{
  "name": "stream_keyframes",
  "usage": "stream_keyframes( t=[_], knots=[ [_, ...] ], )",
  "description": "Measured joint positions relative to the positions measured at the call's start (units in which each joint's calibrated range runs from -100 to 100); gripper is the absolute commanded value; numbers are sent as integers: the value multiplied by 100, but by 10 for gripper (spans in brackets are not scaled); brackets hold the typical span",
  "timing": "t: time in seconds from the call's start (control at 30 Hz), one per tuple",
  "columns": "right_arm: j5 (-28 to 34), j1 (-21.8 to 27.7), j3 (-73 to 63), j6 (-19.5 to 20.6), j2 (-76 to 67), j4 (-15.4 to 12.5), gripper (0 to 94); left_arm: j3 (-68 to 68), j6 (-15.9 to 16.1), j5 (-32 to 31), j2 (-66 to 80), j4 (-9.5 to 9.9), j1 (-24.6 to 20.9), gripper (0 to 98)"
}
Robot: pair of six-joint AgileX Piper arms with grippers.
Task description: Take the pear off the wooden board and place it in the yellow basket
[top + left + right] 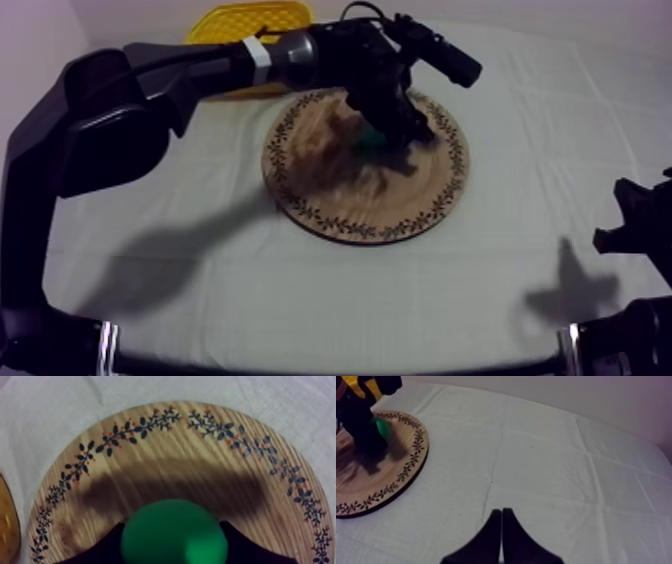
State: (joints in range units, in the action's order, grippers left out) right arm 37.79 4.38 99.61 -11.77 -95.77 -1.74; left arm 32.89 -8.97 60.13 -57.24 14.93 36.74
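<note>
A green pear (174,533) lies on the round wooden board (150,451) with a patterned rim. My left gripper (172,524) is shut on the pear, one black finger pressed to each side of it. From above, the left arm reaches from the upper left over the board (330,200), and the gripper (385,130) hides most of the pear (372,135). The yellow basket (240,20) stands behind the board and a little to the left. My right gripper (501,510) is shut on nothing, low at the right side (625,215). From there the pear (382,426) shows beside the left gripper (363,431).
The left arm's dark forearm (200,70) spans the space between basket and board. An edge of the basket (7,521) shows beside the board's rim. Grey-white cloth (300,290) covers the table in front of and to the right of the board.
</note>
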Motion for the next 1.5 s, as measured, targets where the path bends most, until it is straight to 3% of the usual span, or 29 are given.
stream_keyframes(
  t=[0.5,0.77,0.97,1.2,1.5],
  knots=[
    [0,0,0,0,0,0,5,-1418,-52,-38,1725,-82,-270,408],
    [-5,0,0,-3,0,0,5,-2917,92,118,3392,-221,-712,420],
    [-5,0,0,-3,0,0,5,-3825,10,-232,4468,-213,-1198,431],
    [-5,0,0,-3,0,0,5,-3599,59,-499,4613,-154,-1665,433],
    [-5,0,0,-3,0,0,5,-2807,111,-664,3769,-119,-1810,432]
  ],
)
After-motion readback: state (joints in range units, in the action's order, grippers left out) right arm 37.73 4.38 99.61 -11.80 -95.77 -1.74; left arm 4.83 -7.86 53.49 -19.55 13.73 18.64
